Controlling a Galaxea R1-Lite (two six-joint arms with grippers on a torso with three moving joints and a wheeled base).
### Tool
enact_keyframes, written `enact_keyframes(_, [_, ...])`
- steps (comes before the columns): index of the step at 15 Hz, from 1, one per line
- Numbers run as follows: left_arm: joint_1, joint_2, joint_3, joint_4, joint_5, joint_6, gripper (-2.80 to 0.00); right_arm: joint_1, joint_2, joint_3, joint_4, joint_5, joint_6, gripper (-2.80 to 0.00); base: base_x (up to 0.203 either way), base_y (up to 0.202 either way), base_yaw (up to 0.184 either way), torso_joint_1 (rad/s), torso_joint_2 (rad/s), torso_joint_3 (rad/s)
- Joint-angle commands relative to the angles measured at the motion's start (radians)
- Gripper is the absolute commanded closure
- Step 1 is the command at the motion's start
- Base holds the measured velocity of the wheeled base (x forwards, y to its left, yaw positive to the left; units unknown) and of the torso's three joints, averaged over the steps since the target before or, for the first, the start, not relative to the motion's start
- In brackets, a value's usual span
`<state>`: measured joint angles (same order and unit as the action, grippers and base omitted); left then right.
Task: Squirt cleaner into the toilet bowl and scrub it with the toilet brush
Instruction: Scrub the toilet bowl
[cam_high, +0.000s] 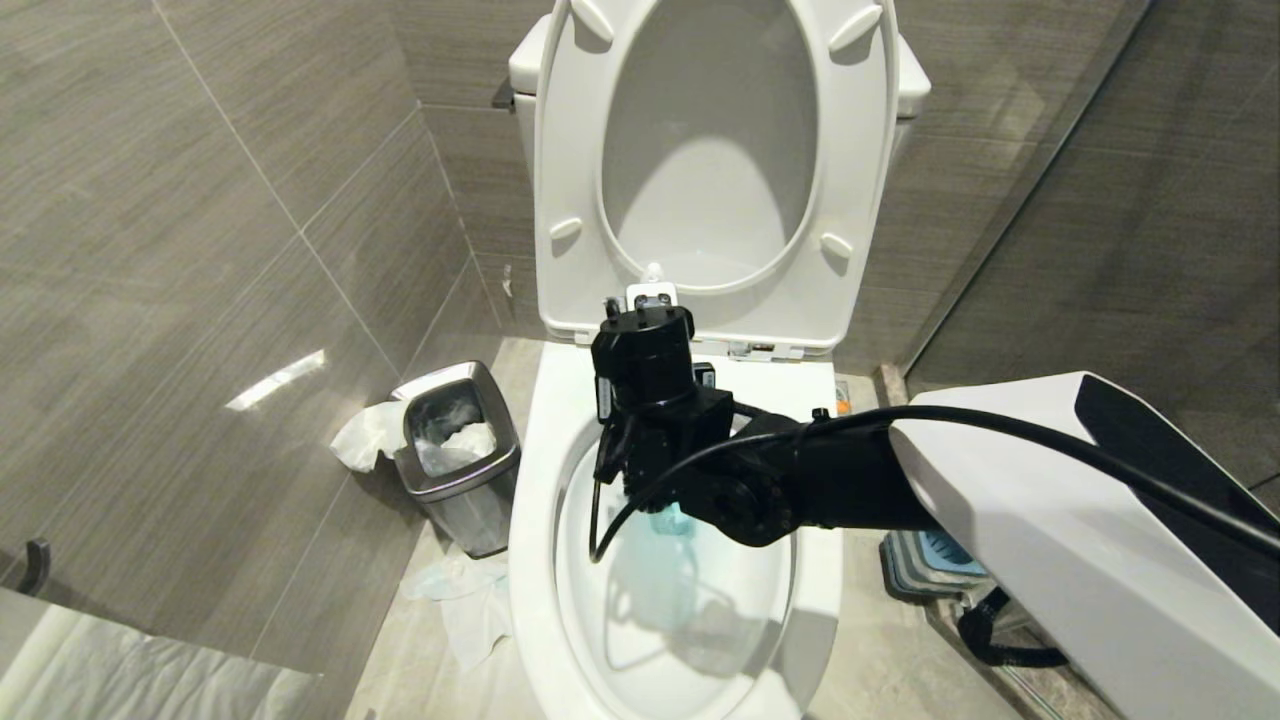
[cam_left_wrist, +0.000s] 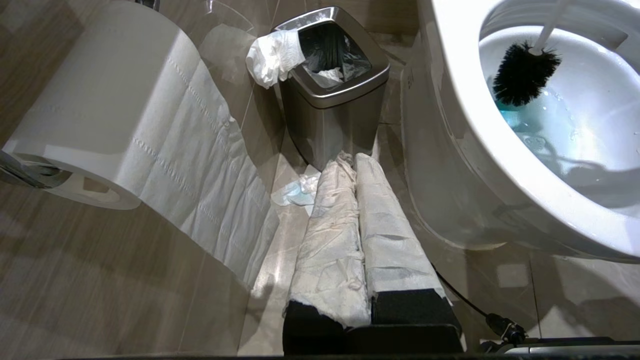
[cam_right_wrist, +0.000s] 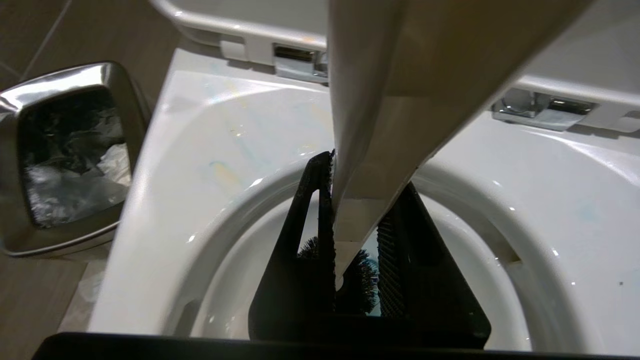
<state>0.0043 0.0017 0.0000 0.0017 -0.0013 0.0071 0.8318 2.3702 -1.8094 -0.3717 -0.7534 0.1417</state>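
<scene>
Grey wood-grain tiles line the walls (cam_high: 200, 200) of a narrow stall, with a paler stone floor (cam_high: 900, 650) below. The toilet bowl (cam_high: 535, 520) stands in the middle, its seat and lid (cam_high: 560, 150) raised against the cistern, and blue-tinted water (cam_left_wrist: 530, 125) pools at the bottom. A small steel waste bin (cam_high: 460, 455) sits just beside the bowl on the robot's left, crumpled paper (cam_high: 365, 435) hanging over its edge and more tissue (cam_high: 465, 600) on the floor near it. A toilet-paper roll (cam_left_wrist: 95, 110) hangs from a wall holder, its tail trailing down. The right gripper (cam_right_wrist: 350, 235) is clamped on the white handle of the toilet brush (cam_left_wrist: 522, 72), its black fingers (cam_right_wrist: 300, 240) pressed to either side of the handle. The black bristle head is down inside the bowl, at the edge of the blue water. The right arm (cam_high: 780, 480) reaches in from the right across the rim, wrist turned downward over the basin. The left gripper (cam_left_wrist: 357, 235), fingers wrapped in white tissue and closed together, is held up beside the toilet-paper roll.
</scene>
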Motion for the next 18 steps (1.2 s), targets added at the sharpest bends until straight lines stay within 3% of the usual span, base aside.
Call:
enact_keyframes(1, [0.0, 0.001, 0.002, 0.0, 0.0, 0.001, 0.0, 0.032, 0.01, -0.002, -0.003, -0.004, 0.001, 0.0, 0.0, 0.0, 0.0, 0.0, 0.0, 0.0])
enact_keyframes(5, [0.0, 0.001, 0.001, 0.0, 0.0, 0.001, 0.0, 0.06, -0.024, 0.043, -0.004, -0.004, 0.004, 0.0, 0.0, 0.0, 0.0, 0.0, 0.0, 0.0])
enact_keyframes(11, [0.0, 0.001, 0.0, 0.001, 0.0, 0.001, 0.0, 0.087, -0.187, 0.24, -0.01, -0.009, 0.039, 0.0, 0.0, 0.0, 0.0, 0.0, 0.0, 0.0])
enact_keyframes(18, [0.0, 0.001, 0.001, 0.0, 0.0, 0.001, 0.0, 0.073, -0.207, 0.251, -0.007, -0.011, 0.044, 0.0, 0.0, 0.0, 0.0, 0.0, 0.0, 0.0])
